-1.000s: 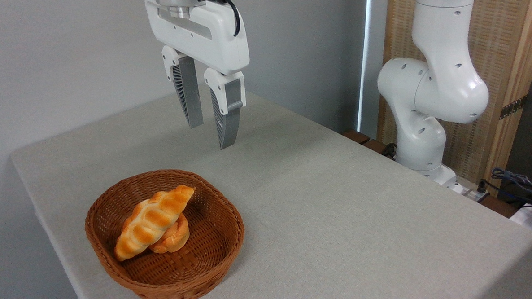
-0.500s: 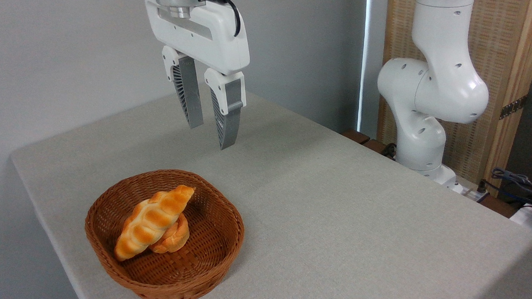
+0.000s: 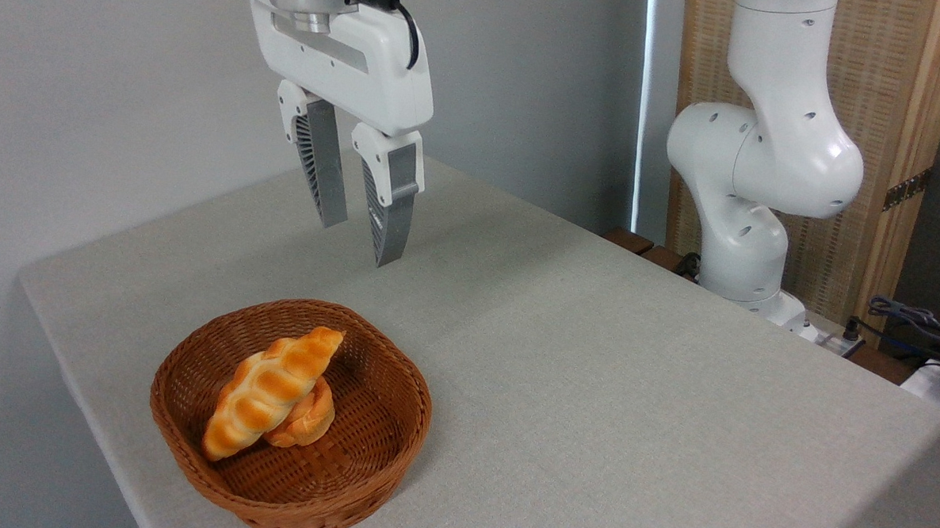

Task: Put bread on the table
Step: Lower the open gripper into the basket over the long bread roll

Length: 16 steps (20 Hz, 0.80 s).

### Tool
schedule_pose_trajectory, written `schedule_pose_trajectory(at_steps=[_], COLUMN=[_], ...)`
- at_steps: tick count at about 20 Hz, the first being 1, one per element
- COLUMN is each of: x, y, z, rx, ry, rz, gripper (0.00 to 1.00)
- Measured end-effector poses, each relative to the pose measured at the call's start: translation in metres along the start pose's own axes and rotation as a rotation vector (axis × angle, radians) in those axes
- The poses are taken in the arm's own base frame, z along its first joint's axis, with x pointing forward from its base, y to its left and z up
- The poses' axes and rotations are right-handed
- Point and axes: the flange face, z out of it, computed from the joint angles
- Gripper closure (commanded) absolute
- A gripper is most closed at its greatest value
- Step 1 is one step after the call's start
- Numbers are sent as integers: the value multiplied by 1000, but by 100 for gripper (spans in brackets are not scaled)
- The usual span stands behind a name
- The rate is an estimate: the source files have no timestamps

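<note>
the gripper [image 3: 358,245], jaws apart and empty, is drifting left toward the basket [image 3: 383,443], still short of the bread [image 3: 268,392] it hasn't touched.

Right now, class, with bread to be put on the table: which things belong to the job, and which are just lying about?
Belong to the job:
- bread, lying in the basket
- table
- gripper, open, above the table behind the basket

Just lying about:
- wicker basket
- small bun under the bread
- cables at the right edge
</note>
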Motion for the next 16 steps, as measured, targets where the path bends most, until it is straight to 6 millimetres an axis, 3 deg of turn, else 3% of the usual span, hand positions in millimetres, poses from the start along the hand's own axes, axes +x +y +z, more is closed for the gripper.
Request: schedule_pose_trajectory(at_steps=[16], x=[2], y=[-13], z=[11], rx=[30], ry=[67], rz=[-21], gripper=[0])
